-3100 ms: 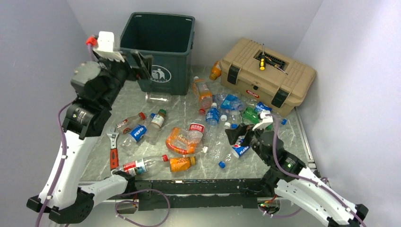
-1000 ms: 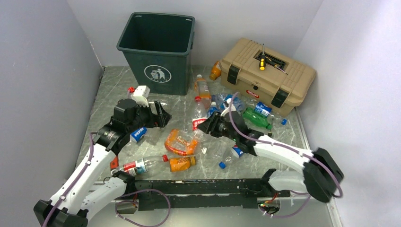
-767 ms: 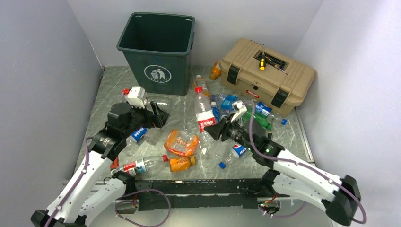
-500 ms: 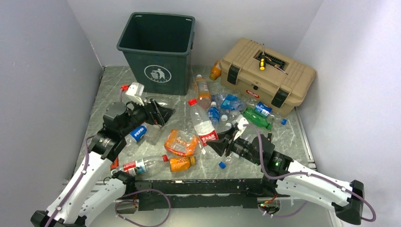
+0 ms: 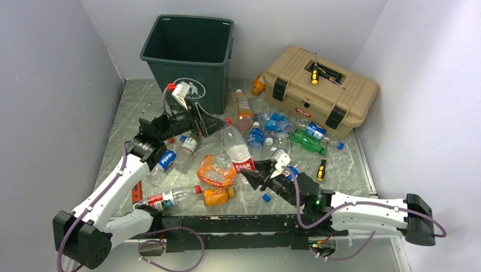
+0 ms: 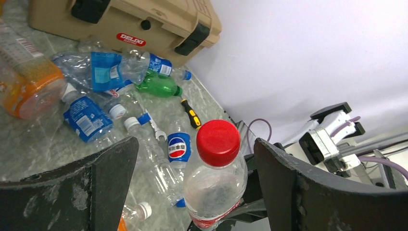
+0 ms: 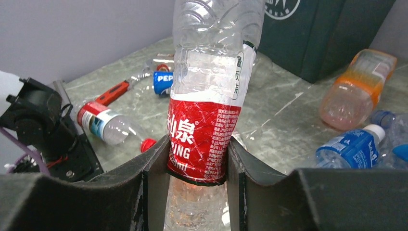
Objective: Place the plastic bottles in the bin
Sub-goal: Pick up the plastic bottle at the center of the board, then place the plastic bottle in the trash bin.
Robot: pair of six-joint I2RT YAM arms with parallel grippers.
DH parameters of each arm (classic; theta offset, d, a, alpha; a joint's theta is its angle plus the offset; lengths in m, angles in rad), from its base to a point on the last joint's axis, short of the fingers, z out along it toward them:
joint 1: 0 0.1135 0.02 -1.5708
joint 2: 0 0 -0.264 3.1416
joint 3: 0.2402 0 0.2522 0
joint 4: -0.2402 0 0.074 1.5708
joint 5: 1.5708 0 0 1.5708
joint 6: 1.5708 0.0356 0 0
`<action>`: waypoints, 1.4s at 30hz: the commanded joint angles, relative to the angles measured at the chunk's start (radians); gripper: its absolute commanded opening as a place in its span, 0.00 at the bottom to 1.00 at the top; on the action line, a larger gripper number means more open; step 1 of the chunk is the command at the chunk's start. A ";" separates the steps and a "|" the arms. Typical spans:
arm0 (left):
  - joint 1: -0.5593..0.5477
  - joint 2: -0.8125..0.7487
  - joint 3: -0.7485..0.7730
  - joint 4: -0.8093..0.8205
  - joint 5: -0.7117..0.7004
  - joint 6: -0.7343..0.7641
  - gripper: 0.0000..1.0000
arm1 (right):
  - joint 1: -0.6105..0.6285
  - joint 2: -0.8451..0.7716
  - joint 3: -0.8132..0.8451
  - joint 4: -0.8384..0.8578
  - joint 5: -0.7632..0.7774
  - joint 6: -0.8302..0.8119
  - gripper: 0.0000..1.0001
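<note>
My right gripper (image 7: pixel 197 161) is shut on a clear bottle (image 7: pixel 207 96) at its red label and holds it off the table, tilted towards the left arm. Its red cap (image 6: pixel 219 142) sits between the wide-apart fingers of my open left gripper (image 6: pixel 196 144), touching neither. From above, the held bottle (image 5: pixel 238 148) runs from the right gripper (image 5: pixel 250 173) up to the left gripper (image 5: pixel 220 122). The dark green bin (image 5: pixel 190 54) stands at the back. Several other bottles lie on the table: an orange one (image 5: pixel 244 110), a green one (image 5: pixel 309 141), a Pepsi one (image 5: pixel 164 160).
A tan toolbox (image 5: pixel 320 90) with a yellow-handled screwdriver (image 5: pixel 314 76) on it stands at the back right. Another screwdriver (image 5: pixel 320 169) and a blue-capped bottle lie near the right arm. A red-handled wrench (image 5: pixel 136 190) lies front left. Grey walls close in three sides.
The right arm has moved left and now holds the bottle lifted and tilted left. The left gripper has swung right and down, and its open fingers now straddle the cap.
</note>
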 commanded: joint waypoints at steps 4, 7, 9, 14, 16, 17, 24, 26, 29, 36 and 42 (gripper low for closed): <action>-0.010 -0.014 0.013 0.094 0.050 -0.042 0.91 | 0.041 0.048 0.011 0.200 0.099 -0.083 0.20; -0.017 -0.007 0.017 0.098 0.057 -0.039 0.84 | 0.054 0.068 0.016 0.200 0.110 -0.087 0.20; -0.026 0.002 0.021 0.093 0.061 -0.032 0.79 | 0.060 0.074 0.015 0.206 0.118 -0.085 0.20; -0.055 0.026 0.025 0.115 0.072 -0.031 0.68 | 0.063 0.081 0.020 0.198 0.123 -0.078 0.20; -0.071 0.036 0.032 0.111 0.072 -0.024 0.62 | 0.064 0.078 0.018 0.195 0.126 -0.073 0.20; -0.078 0.041 0.039 0.100 0.070 -0.015 0.59 | 0.064 0.075 0.016 0.196 0.127 -0.070 0.20; -0.107 0.038 0.044 0.096 0.039 0.014 0.29 | 0.066 0.072 0.021 0.158 0.124 -0.057 0.27; -0.107 0.035 0.050 0.086 0.035 0.024 0.17 | 0.066 0.076 0.039 0.109 0.122 -0.038 0.45; -0.107 0.034 0.065 0.063 0.030 0.048 0.00 | 0.067 0.084 0.082 0.008 0.120 -0.004 0.71; -0.107 0.010 0.120 -0.014 -0.022 0.142 0.00 | 0.066 0.050 0.156 -0.194 0.091 0.098 1.00; -0.107 -0.030 0.341 -0.234 -0.222 0.427 0.00 | 0.066 -0.032 0.236 -0.353 -0.031 0.171 1.00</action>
